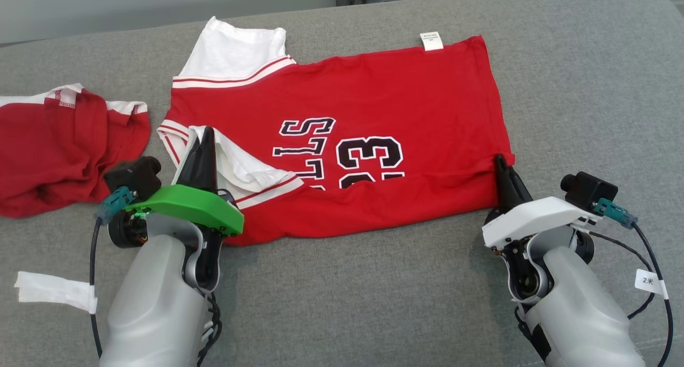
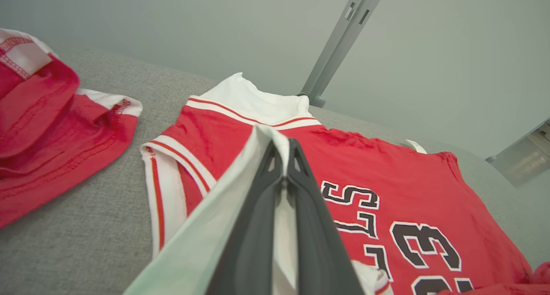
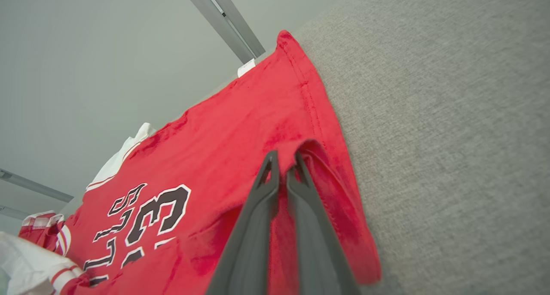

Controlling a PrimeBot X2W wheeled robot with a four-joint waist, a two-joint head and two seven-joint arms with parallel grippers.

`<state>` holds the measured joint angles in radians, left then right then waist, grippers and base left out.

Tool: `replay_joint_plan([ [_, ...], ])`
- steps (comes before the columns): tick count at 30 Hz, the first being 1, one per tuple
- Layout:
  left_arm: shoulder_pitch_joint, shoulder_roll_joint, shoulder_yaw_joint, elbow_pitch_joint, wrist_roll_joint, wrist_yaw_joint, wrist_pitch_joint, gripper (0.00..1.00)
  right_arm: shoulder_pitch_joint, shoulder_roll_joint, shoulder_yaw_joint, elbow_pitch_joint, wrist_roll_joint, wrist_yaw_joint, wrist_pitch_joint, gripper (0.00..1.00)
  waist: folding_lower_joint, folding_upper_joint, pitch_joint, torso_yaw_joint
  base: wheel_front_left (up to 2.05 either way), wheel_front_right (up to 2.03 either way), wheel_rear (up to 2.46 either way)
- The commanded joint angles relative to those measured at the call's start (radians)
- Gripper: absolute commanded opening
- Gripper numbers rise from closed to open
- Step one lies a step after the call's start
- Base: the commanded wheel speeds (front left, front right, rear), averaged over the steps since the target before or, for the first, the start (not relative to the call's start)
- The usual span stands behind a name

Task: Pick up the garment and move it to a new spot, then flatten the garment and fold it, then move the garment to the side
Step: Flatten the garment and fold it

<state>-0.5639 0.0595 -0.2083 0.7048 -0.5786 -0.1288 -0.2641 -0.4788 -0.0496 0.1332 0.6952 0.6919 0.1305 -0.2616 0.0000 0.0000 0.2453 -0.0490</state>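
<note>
A red jersey point(image 1: 385, 116) with white sleeves and black "23" lettering lies spread on the grey surface, its near edge folded up over the print. My left gripper point(image 1: 206, 134) is shut on the jersey's near white sleeve point(image 2: 258, 157), holding it over the body. At the jersey's lower right corner, my right gripper point(image 1: 501, 161) is shut on the red hem point(image 3: 309, 153). In the right wrist view the red cloth is pinched between the dark fingers point(image 3: 258, 209).
A second red garment with white trim point(image 1: 59, 148) lies crumpled at the left, close to my left arm. A white tape strip point(image 1: 53, 291) sits at the near left. Bare grey fabric point(image 1: 588, 89) extends to the right and in front.
</note>
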Motion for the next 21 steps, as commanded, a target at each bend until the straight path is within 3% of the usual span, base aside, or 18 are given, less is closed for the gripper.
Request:
replay_joint_plan([
  [1,-0.026,0.008,0.001,0.014,0.003,-0.002,0.000,0.00,-0.012,-0.002,0.003,0.006,0.007,0.000,-0.005,0.00,0.0000,0.0000,0.003,-0.004,0.00,0.00,0.00],
  [2,-0.033,0.008,0.001,0.027,0.004,-0.002,0.000,0.00,-0.015,-0.002,0.004,0.008,0.009,0.000,-0.005,0.00,0.0000,0.0000,0.004,-0.006,0.00,0.00,0.00],
  [3,-0.039,0.008,-0.001,0.038,0.003,-0.002,0.000,0.00,-0.018,-0.002,0.005,0.009,0.011,0.000,-0.005,0.18,0.0000,0.0000,0.004,-0.007,0.00,0.00,0.00],
  [4,-0.046,0.008,-0.004,0.045,0.001,-0.002,0.000,0.37,-0.021,-0.002,0.007,0.010,0.012,0.000,-0.005,0.47,0.0000,0.0000,0.004,-0.008,0.00,0.00,0.00],
  [5,-0.052,0.008,-0.005,0.049,-0.001,-0.002,0.000,1.00,-0.022,-0.002,0.009,0.011,0.013,0.000,-0.005,1.00,0.0000,0.0000,0.004,-0.009,0.00,0.00,0.00],
  [15,0.004,-0.001,-0.032,-0.046,-0.086,-0.002,0.000,1.00,-0.011,-0.002,-0.022,-0.018,-0.011,0.000,-0.005,1.00,0.0000,0.0000,-0.015,0.008,0.00,0.00,0.00],
  [21,0.089,0.017,-0.038,-0.139,-0.099,-0.002,0.000,1.00,0.021,-0.002,-0.077,-0.081,-0.101,0.000,-0.004,1.00,0.0000,0.0000,-0.042,0.037,0.00,0.00,0.00],
])
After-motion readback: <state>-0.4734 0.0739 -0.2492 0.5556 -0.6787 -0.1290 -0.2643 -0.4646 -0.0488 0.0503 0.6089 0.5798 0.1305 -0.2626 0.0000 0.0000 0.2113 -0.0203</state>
